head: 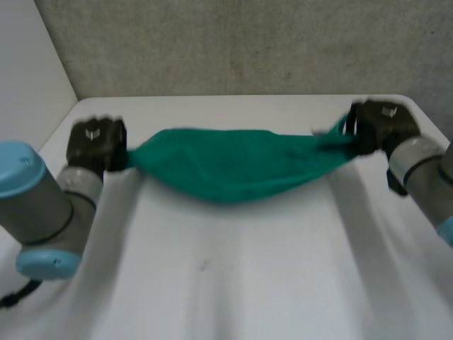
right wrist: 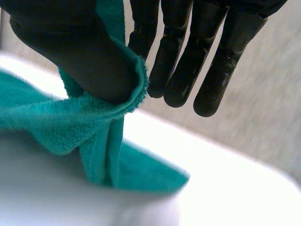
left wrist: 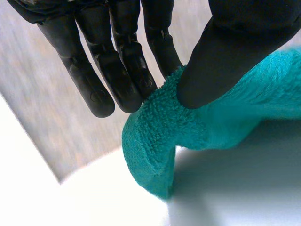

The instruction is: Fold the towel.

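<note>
Over the white table (head: pixel 233 283), my left hand (head: pixel 95 145) and right hand (head: pixel 379 127) pinch the fluffy green towel (head: pixel 233 170) by its ends; thin pinches could slip.

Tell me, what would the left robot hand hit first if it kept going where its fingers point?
Beyond the green towel it pinches, the left robot hand points toward the grey wall behind the white table. The wall looks first, though depth is unclear; the table's far edge may come sooner.
</note>
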`<state>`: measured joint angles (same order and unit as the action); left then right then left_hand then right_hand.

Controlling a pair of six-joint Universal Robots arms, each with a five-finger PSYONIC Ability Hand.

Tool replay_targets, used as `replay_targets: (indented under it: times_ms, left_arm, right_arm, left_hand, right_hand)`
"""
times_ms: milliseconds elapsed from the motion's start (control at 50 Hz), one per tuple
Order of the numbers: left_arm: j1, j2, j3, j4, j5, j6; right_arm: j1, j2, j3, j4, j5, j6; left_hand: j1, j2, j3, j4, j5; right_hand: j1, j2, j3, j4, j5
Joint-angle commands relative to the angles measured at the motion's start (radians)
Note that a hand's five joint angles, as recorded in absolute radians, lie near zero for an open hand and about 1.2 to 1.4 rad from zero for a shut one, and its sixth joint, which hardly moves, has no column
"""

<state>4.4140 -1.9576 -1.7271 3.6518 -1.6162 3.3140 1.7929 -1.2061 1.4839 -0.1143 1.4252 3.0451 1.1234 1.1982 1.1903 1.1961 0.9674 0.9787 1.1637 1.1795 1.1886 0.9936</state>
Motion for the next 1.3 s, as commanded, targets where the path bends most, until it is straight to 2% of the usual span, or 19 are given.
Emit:
replay_targets:
  times_ms: [20,100,240,340,420,500,620,660,700,820,920,1000,1080,1300]
  left_arm:
    - [0.022,-0.047,-0.063,-0.061,-0.002,0.007]
    - [0.012,-0.011,-0.063,-0.140,0.001,0.006]
    - [-0.024,0.141,-0.057,-0.242,0.001,0.010]
    - [-0.076,0.204,-0.040,-0.265,0.002,0.052]
    - [-0.140,0.212,-0.019,-0.271,0.001,0.137]
    - [-0.188,0.105,0.061,-0.274,-0.014,0.237]
    - [-0.211,-0.082,0.249,-0.367,-0.071,0.271]
    - [-0.211,-0.112,0.284,-0.387,-0.082,0.271]
    - [-0.211,-0.247,0.448,-0.519,-0.108,0.272]
    - [-0.197,-0.353,0.603,-0.673,-0.102,0.272]
    - [-0.163,-0.369,0.638,-0.696,-0.091,0.271]
    - [-0.117,-0.379,0.655,-0.717,0.004,0.263]
    - [-0.085,-0.406,0.684,-0.780,0.064,0.262]
    - [-0.036,-0.445,0.738,-0.809,0.105,0.233]
  right_arm:
    - [-0.015,0.122,0.039,0.062,-0.029,-0.111]
    - [-0.013,0.119,0.058,0.062,-0.032,-0.117]
    - [-0.006,0.086,0.081,0.055,-0.035,-0.112]
    - [-0.006,0.074,0.099,0.045,-0.032,-0.117]
    - [-0.004,0.074,0.105,0.041,-0.034,-0.118]
    - [-0.001,0.073,0.115,0.039,-0.035,-0.121]
    - [0.000,0.073,0.125,0.039,-0.045,-0.123]
    - [0.000,0.073,0.128,0.039,-0.049,-0.124]
    - [-0.001,0.073,0.131,0.041,-0.054,-0.138]
    - [-0.001,0.073,0.148,0.039,-0.054,-0.176]
    - [-0.003,0.073,0.153,0.039,-0.054,-0.184]
    - [-0.003,0.074,0.153,0.039,-0.061,-0.184]
    - [-0.001,0.073,0.153,0.039,-0.066,-0.184]
    - [-0.003,0.073,0.153,0.039,-0.068,-0.184]
  left_hand:
    - [-0.034,-0.109,-0.101,-0.107,-0.053]
    - [-0.451,-0.526,-0.518,-0.524,-0.470]
    - [-0.736,-0.811,-0.803,-0.809,-0.755]
    - [-0.737,-0.811,-0.804,-0.809,-0.755]
    - [-0.740,-0.814,-0.807,-0.812,-0.758]
    - [-0.737,-0.811,-0.804,-0.809,-0.755]
    - [-0.731,-0.806,-0.798,-0.804,-0.749]
    - [-0.731,-0.806,-0.798,-0.804,-0.749]
    - [-0.728,-0.803,-0.795,-0.801,-0.746]
    - [-0.693,-0.768,-0.760,-0.766,-0.711]
    - [-0.608,-0.683,-0.675,-0.680,-0.626]
    - [-0.470,-0.545,-0.537,-0.543,-0.488]
    - [-0.470,-0.544,-0.536,-0.542,-0.488]
    - [-0.572,-0.647,-0.639,-0.645,-0.591]
  right_hand:
    - [0.418,0.233,0.217,0.208,0.228]
    - [0.418,0.233,0.217,0.208,0.228]
    - [0.418,0.233,0.217,0.208,0.228]
    - [0.418,0.233,0.217,0.208,0.228]
    - [0.418,0.233,0.217,0.208,0.228]
    - [0.418,0.233,0.217,0.208,0.228]
    - [0.418,0.233,0.217,0.208,0.228]
    - [0.418,0.233,0.217,0.208,0.228]
    - [0.418,0.233,0.217,0.208,0.228]
    - [0.418,0.233,0.217,0.208,0.228]
    - [0.418,0.233,0.217,0.208,0.228]
    - [0.418,0.233,0.217,0.208,0.228]
    - [0.418,0.233,0.217,0.208,0.228]
    - [0.418,0.233,0.217,0.208,0.228]
